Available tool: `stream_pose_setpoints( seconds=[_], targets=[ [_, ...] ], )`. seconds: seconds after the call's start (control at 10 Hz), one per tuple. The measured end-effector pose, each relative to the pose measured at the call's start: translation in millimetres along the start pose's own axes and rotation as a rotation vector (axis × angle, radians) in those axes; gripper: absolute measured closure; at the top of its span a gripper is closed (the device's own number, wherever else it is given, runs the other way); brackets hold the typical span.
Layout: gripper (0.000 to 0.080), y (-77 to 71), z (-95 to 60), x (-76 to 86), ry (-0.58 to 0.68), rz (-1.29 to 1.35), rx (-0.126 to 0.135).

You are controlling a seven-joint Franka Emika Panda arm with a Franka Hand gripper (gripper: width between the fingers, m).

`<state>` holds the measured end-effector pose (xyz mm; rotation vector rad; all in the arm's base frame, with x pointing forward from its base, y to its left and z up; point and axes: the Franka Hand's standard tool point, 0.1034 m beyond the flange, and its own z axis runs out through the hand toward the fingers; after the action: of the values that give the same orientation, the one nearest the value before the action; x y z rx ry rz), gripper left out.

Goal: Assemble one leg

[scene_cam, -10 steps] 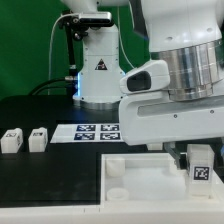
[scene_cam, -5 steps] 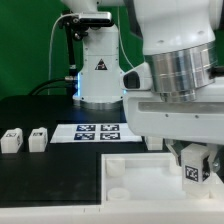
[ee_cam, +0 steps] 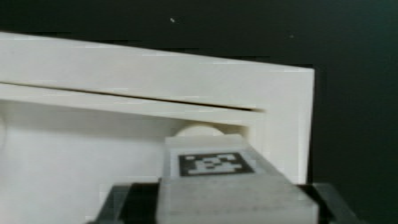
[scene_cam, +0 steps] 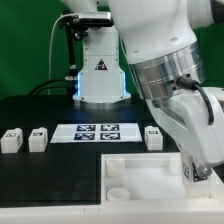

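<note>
White plastic fills your wrist view: the gripper (ee_cam: 214, 200) is clamped on a tagged leg (ee_cam: 214, 172), turning it in the panel's round corner socket (ee_cam: 205, 130). Three more legs (scene_cam: 12, 139) sit on the table (scene_cam: 50, 180).

A robotics lab: Franka arm base (scene_cam: 98, 70) on black table (scene_cam: 40, 170) beside marker board (scene_cam: 98, 133)

Matt white plastic leg (ee_cam: 214, 178)
</note>
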<state>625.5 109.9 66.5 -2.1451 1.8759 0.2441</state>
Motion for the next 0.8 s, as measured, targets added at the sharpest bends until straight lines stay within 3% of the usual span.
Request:
stream_pose_setpoints(
  seconds=[0.1, 0.2, 0.3, 0.7, 0.8],
  targets=[
    [0.0501, 1.9, 1.4, -0.5, 0.009, -0.072, -0.008],
    [0.0326, 5.2, 4.1, -2.8, 0.023, -0.191, -0.025],
    [0.0204, 5.7, 4.3, -2.8, 0.043, -0.373, -0.041],
    [0.0151, 6.0, 4.3, -0.6, 0.053, -0.778, -0.065],
    [0.0151, 7.3, 5.0, -0.2, 0.073, -0.970, -0.098]
  ],
)
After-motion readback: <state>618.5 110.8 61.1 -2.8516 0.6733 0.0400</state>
